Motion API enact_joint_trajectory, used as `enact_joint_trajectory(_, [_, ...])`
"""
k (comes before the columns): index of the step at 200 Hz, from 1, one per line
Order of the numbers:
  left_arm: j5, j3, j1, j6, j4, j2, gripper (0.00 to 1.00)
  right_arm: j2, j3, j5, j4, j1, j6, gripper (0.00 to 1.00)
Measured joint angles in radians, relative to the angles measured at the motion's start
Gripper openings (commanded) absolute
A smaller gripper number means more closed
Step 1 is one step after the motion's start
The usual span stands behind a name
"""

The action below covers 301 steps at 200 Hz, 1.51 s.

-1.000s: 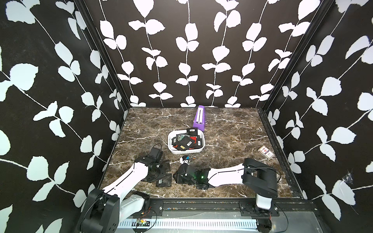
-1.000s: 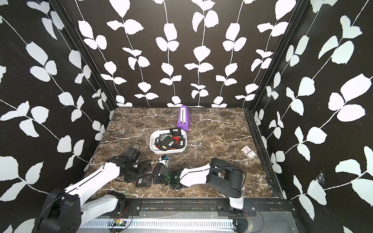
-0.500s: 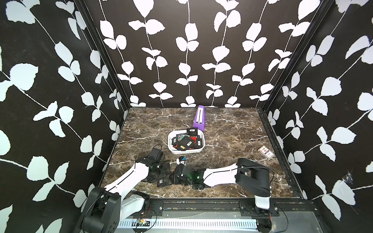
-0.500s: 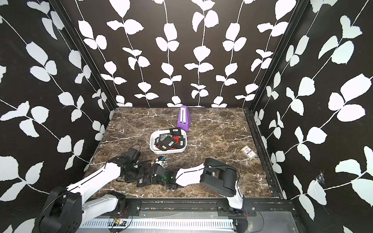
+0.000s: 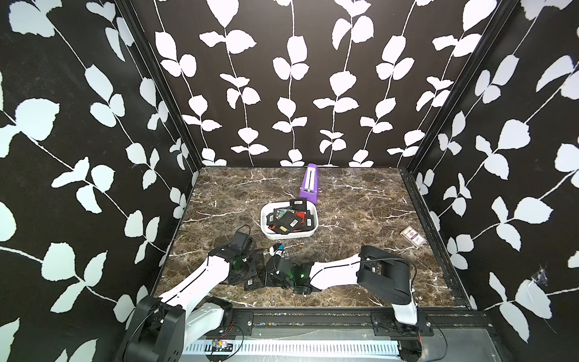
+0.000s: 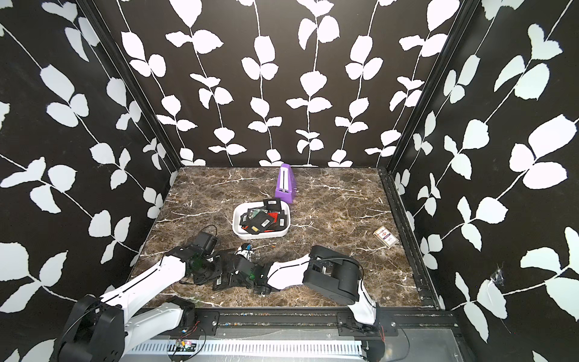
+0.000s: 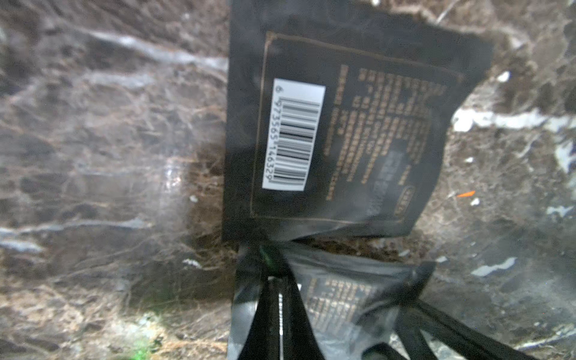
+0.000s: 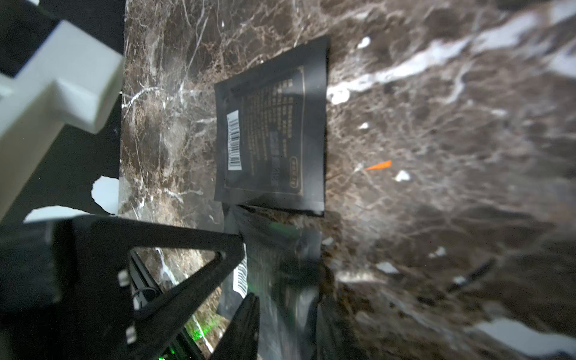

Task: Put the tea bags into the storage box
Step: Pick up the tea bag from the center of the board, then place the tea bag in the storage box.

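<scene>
Near the front of the bench [image 5: 360, 203], the left pincer [image 7: 274, 280] was clamped shut on a crumpled black tea bag [image 7: 358, 296]. The opening of the right pincer [image 5: 269, 275] was unclear. Another tea bag [image 7: 343, 131] lay flat nearby. The storage box [image 5: 289, 235], mid-bench, held many.

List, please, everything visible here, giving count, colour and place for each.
table: one, brown marble.
storage box: one, white, mid-table.
boxed tea bags: several, mostly black, one red, in the storage box.
flat tea bag: one, black, near the table's front edge.
crumpled tea bag: one, black, beside it, pinched.
purple box: one, purple, behind the storage box.
card pack: one, pale with red print, near the table's right edge.
left gripper: one, black, shut on the crumpled tea bag.
right gripper: one, black, alongside; opening unclear.
</scene>
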Motion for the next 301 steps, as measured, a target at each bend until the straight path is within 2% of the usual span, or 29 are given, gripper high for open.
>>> enact_joint_trajectory(19, [0.002,-0.003,0.0,-0.001,0.012,-0.002,0.06,0.007,0.004,0.0,0.002,0.0,0.004,0.17])
enact_joint_trajectory(48, [0.009,-0.004,-0.001,-0.001,0.027,0.001,0.07,0.009,0.004,0.004,0.0,0.0,0.006,0.0])
enact_joint_trajectory(89, [0.026,0.0,-0.002,-0.001,0.033,-0.002,0.09,-0.002,0.004,0.023,-0.021,0.001,-0.002,0.0])
enact_joint_trajectory(108, [0.042,0.006,-0.004,0.0,0.021,-0.003,0.13,-0.044,0.004,0.04,-0.081,0.001,-0.025,0.0])
enact_joint_trajectory(139, [0.07,0.065,-0.004,0.018,-0.018,-0.035,0.26,-0.203,0.004,0.124,-0.272,0.003,-0.101,0.0])
enact_joint_trajectory(163, [0.081,0.14,-0.004,0.034,-0.015,-0.074,0.29,-0.368,0.002,0.195,-0.397,-0.01,-0.16,0.0])
enact_joint_trajectory(185, [0.072,0.191,-0.004,0.052,-0.009,-0.081,0.29,-0.511,-0.002,0.229,-0.463,-0.069,-0.22,0.0])
enact_joint_trajectory(209, [0.027,0.235,-0.004,0.072,-0.01,-0.034,0.28,-0.584,-0.002,0.23,-0.483,-0.186,-0.285,0.0])
enact_joint_trajectory(235, [-0.006,0.267,0.006,0.089,0.002,0.05,0.29,-0.559,0.009,0.206,-0.491,-0.312,-0.342,0.0])
enact_joint_trajectory(255, [-0.012,0.268,0.024,0.095,0.022,0.098,0.29,-0.472,0.061,0.172,-0.499,-0.386,-0.365,0.0])
enact_joint_trajectory(301, [-0.038,0.276,0.057,0.101,0.069,0.179,0.29,-0.206,0.259,0.087,-0.487,-0.458,-0.384,0.0])
